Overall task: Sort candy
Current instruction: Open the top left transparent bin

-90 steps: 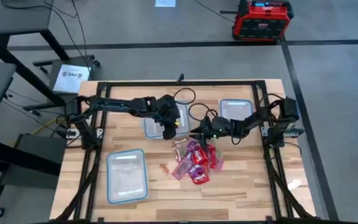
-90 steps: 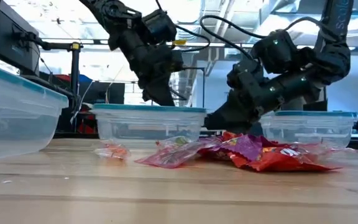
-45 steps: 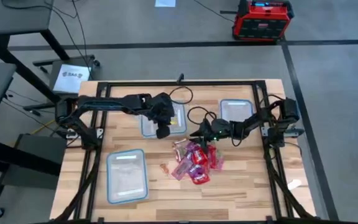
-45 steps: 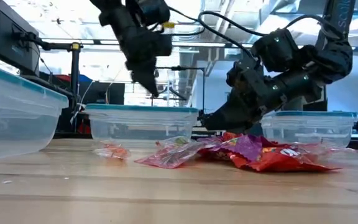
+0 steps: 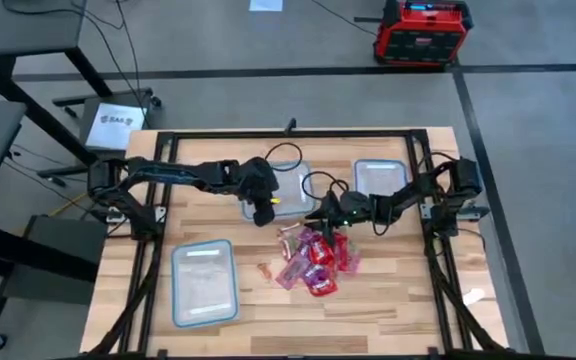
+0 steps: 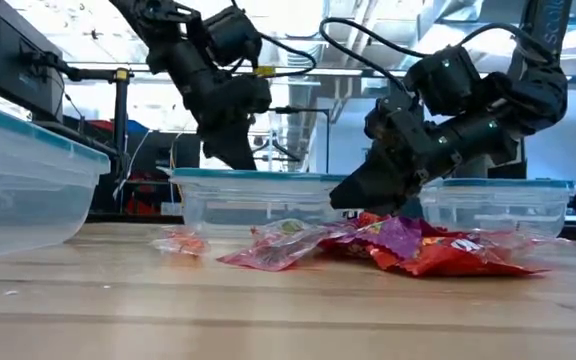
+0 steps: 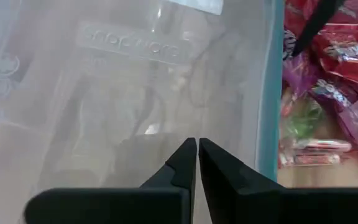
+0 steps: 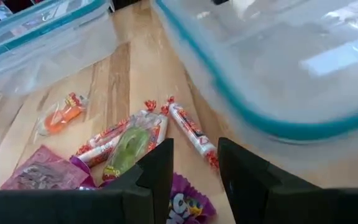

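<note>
The left gripper (image 7: 197,163) hangs over the clear rectangular plastic container with the bluish rim (image 5: 290,171) at the back middle of the wooden table (image 5: 388,310). Its two dark fingers are pressed together with only a hairline between the tips, and nothing is caught in them. In the left wrist view the tips point down into that container, just inside its teal-edged wall nearest the sweets.

The right gripper (image 8: 191,163) sits low at the back edge of the candy pile (image 5: 315,262) — a heap of shiny red, pink and purple flat packets lying on the table, in front of and between the two rear containers. Its fingers are spread a little, with a clear gap between them, and they hold nothing. Just past the tips lie a red-and-white striped roll sweet (image 8: 191,132) and a greenish wrapped piece (image 8: 126,148); whether the fingers touch the packets under them I cannot tell.

One small orange-wrapped sweet (image 5: 265,271) lies apart from the heap, toward a second clear container (image 5: 204,283) at the front left. A third clear container (image 5: 380,174) stands at the back right.
</note>
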Controlling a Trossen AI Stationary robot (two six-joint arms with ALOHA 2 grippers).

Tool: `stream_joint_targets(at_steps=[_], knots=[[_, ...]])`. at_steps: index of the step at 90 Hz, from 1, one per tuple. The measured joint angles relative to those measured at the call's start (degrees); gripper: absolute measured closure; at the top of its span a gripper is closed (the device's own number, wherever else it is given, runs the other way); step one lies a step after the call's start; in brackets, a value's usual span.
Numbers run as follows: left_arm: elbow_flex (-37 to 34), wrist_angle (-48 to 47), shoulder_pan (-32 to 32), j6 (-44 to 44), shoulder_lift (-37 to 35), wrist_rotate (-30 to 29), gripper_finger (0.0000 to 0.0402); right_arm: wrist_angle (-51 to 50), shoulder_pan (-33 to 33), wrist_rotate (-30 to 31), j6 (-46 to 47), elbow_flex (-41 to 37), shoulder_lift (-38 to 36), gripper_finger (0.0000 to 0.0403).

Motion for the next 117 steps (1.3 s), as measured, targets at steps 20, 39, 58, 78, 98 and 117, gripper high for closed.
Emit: stream_joint_targets(at_steps=[20, 39, 58, 78, 98, 117], knots=[[0.0, 0.4, 0.0, -0.1, 0.0, 0.6, 0.0395, 1.3, -0.5, 2.1, 1.0, 0.0, 0.0, 0.0290], [0.1, 5.7, -0.1, 1.1, 3.9, 3.4, 0.0395, 1.1, -1.1, 2.4, 0.9, 0.1, 0.1, 0.0290], [0.3, 5.0, 0.9, 3.1, 6.2, 4.3, 0.0395, 1.0, -2.8, 2.4, 0.1, 0.1, 0.2, 0.0290], [0.2, 1.2, 1.3, 5.3, 5.0, 4.3, 0.0395, 2.4, -5.4, -4.2, 4.8, -2.6, 0.2, 0.0290], [0.1, 1.4, 1.4, 7.3, 4.4, 7.2, 0.0395, 14.9, -9.3, -7.2, 6.6, -8.5, 0.1, 0.0290], [0.0, 3.6, 1.3, 7.3, 4.6, 9.0, 0.0395, 13.5, -10.9, -9.9, 4.6, -6.9, 0.2, 0.0290]])
